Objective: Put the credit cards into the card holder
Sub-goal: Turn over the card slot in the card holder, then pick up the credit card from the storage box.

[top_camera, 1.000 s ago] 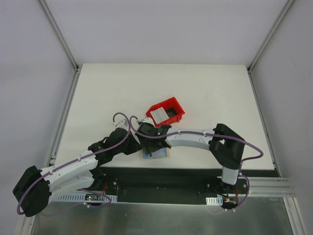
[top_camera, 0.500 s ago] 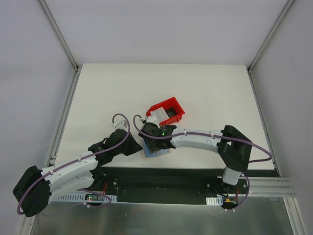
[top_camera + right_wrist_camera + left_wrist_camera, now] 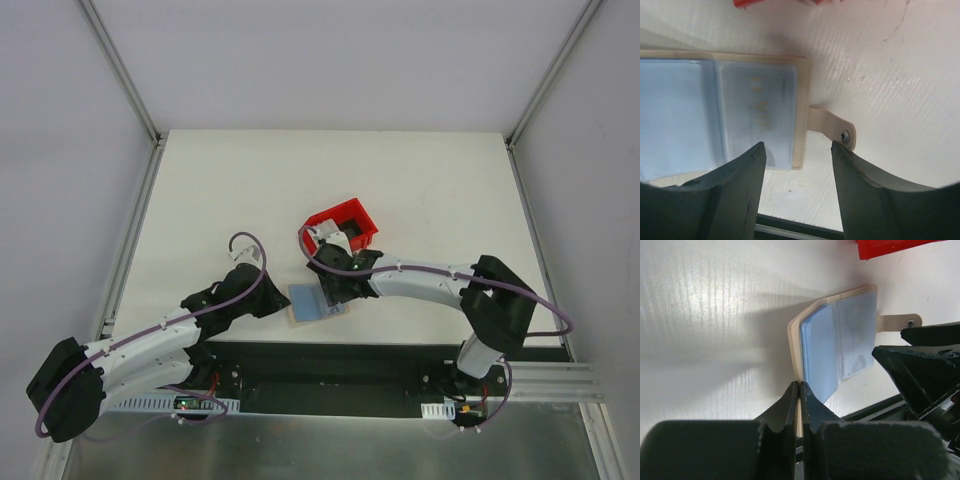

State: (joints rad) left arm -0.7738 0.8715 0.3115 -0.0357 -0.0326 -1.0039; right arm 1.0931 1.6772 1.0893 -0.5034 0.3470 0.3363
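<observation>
The card holder point(image 3: 305, 302) lies opened flat on the tabletop point(image 3: 420, 190) near its front edge, just ahead of the two arm bases. Its pale blue pockets face up and its long axis runs roughly left to right. The left pincer point(image 3: 799, 390) is shut tight on the tan cover at the holder's left end, pinning that edge in place. The right pincer point(image 3: 799, 147) hovers over the opposite end with its jaws standing well apart and nothing held between them. Below the gap lie the holder's right border and its snap strap point(image 3: 832, 127), which sticks out sideways with the stud point(image 3: 844, 135) at its tip.

The next move turns on where the credit cards point(image 3: 322, 236) lie. They sit as a whitish stack in the red bin point(image 3: 345, 208), just beyond the holder on the side away from the bases and slightly to the right. The right pincer is over the holder's right end and is plainly the nearer of the two. Judged from this, it is the arm to fetch a card while the left one steadies the holder.

The bin's second compartment looks dark, and what it holds cannot be told. Faint yellowish lettering shows through the holder's right-hand pocket, but whether a card is already inside is unclear. The other pocket looks plain blue.
</observation>
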